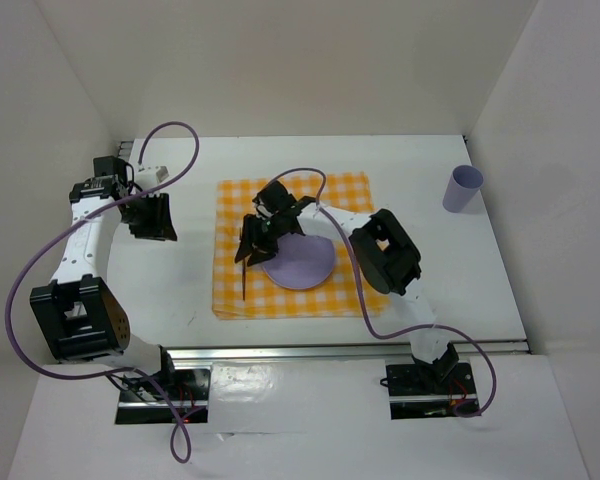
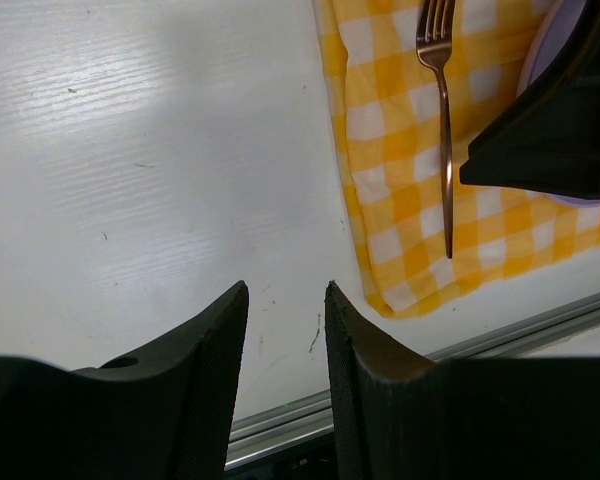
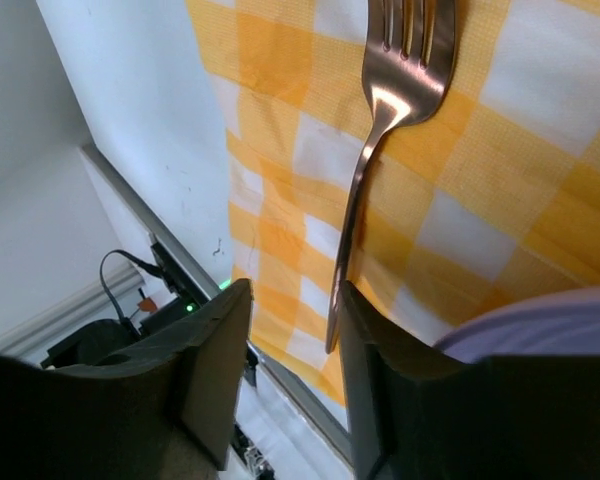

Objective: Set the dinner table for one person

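The white dinner table carries an orange-and-white checked cloth with a lavender plate on it. A copper-coloured fork lies flat on the cloth just left of the plate, tines to the back. My right gripper hovers over the fork, open. In the right wrist view the fork lies below the gripper, with its handle end beside the right finger and not clamped. My left gripper is open and empty over bare table left of the cloth; the left wrist view shows the same.
A lavender cup stands upright at the back right of the table. A metal rail runs along the near edge. White walls enclose the table on three sides. In the left wrist view a black right-gripper finger hangs beside the fork.
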Controlling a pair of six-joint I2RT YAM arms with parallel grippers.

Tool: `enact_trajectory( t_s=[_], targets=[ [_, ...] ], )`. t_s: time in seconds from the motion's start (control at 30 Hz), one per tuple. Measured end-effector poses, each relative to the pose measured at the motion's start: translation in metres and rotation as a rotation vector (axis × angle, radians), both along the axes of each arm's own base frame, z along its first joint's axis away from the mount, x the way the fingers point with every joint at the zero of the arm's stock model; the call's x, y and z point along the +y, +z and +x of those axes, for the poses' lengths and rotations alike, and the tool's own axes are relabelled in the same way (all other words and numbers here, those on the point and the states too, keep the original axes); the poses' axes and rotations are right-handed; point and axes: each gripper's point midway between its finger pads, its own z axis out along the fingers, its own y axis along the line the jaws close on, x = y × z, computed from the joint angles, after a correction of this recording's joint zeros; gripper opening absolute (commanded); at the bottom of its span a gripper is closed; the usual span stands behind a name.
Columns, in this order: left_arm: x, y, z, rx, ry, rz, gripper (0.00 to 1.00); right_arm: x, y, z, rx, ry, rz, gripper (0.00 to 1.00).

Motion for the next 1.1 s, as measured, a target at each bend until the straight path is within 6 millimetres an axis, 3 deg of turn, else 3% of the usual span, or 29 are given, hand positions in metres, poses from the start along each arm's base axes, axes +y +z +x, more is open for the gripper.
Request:
enact_trajectory(
  t_s=[0.1,0.23,0.27,0.33,0.43,0.53,0.6,0.73,0.8,0.83,0.9,0.97,1.03,1.1],
  targets=[
    [0.000,0.001,-0.001,0.003,0.000,-0.001,0.44,-0.003,0.009,0.000,0.000,-0.008,-0.013,0.59],
    [0.000,0.005,0.001,-0.007,-0.002,0.003,0.44,-0.007,0.036,0.014,-0.079,-0.020,-0.071,0.79],
    [0.001,0.005,0.002,-0.010,-0.004,0.005,0.44,-0.011,0.047,0.020,-0.120,-0.027,-0.100,0.96],
    [0.001,0.005,0.001,-0.012,-0.012,0.009,0.44,-0.019,0.076,0.035,-0.211,-0.044,-0.145,1.00],
    [0.001,0.005,0.002,-0.013,-0.016,0.010,0.44,-0.050,0.121,0.055,-0.336,-0.090,-0.231,1.00],
    [0.001,0.005,0.002,-0.013,-0.016,0.011,0.44,-0.118,0.155,0.079,-0.406,-0.212,-0.358,1.00],
    [0.002,0.005,0.002,-0.015,-0.015,0.012,0.44,-0.186,0.173,0.103,-0.417,-0.342,-0.426,1.00],
    [0.002,0.005,0.003,-0.020,-0.015,0.013,0.44,-0.358,0.198,0.149,-0.409,-0.709,-0.536,1.00],
    [0.002,0.003,0.004,-0.021,-0.015,0.013,0.44,-0.443,0.197,0.150,-0.376,-0.893,-0.607,1.00],
    [0.002,0.001,0.003,-0.019,-0.014,0.012,0.44,-0.472,0.195,0.146,-0.358,-0.961,-0.629,1.00],
    [0.003,-0.002,0.001,-0.011,-0.011,0.010,0.44,-0.521,0.189,0.134,-0.313,-1.091,-0.652,1.00],
    [0.003,-0.005,0.000,-0.004,-0.008,0.007,0.44,-0.554,0.178,0.124,-0.268,-1.204,-0.637,1.00],
    [0.003,-0.006,0.000,-0.005,-0.007,0.008,0.44,-0.582,0.166,0.114,-0.219,-1.300,-0.631,1.00],
    [0.003,-0.007,0.001,-0.007,-0.007,0.007,0.43,-0.598,0.158,0.110,-0.185,-1.363,-0.629,0.99]
  ],
)
